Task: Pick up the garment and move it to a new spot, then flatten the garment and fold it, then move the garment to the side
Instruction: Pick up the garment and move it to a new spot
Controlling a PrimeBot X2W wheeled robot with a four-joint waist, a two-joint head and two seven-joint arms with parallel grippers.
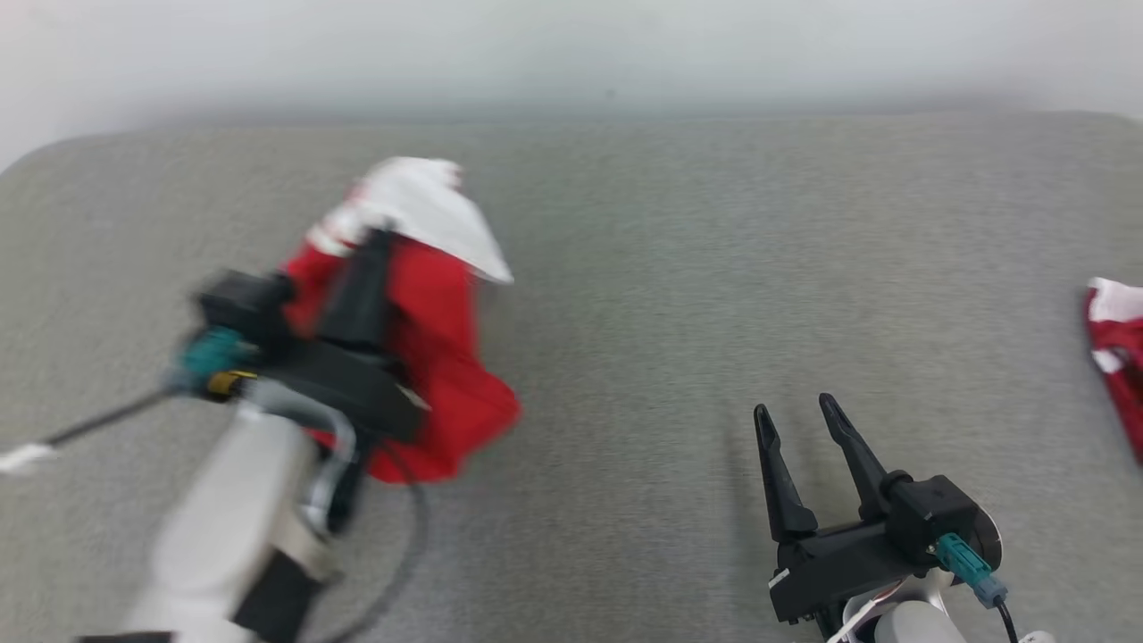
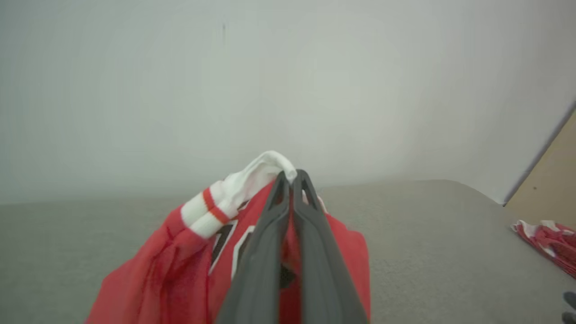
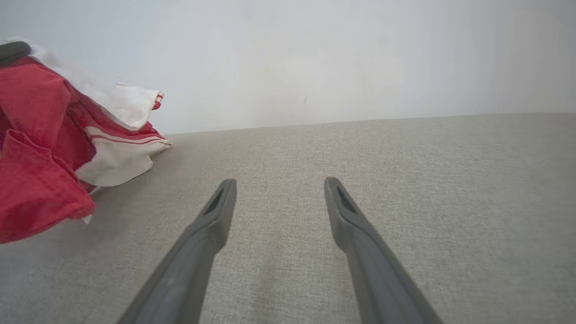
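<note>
Left gripper (image 1: 382, 234) clamped shut on red-and-white garment (image 1: 442, 366), pinch near white trim. Cloth hangs bunched over left part of grey padded surface (image 1: 679, 268). Best handling, by judgement: carry high and slow so folds clear surface, set down mid-surface, hem trailing flat. Right gripper (image 1: 793, 409) low at right, fingers spread, empty. Second red-and-white cloth (image 1: 1116, 357) at far right edge; keep clear.
</note>
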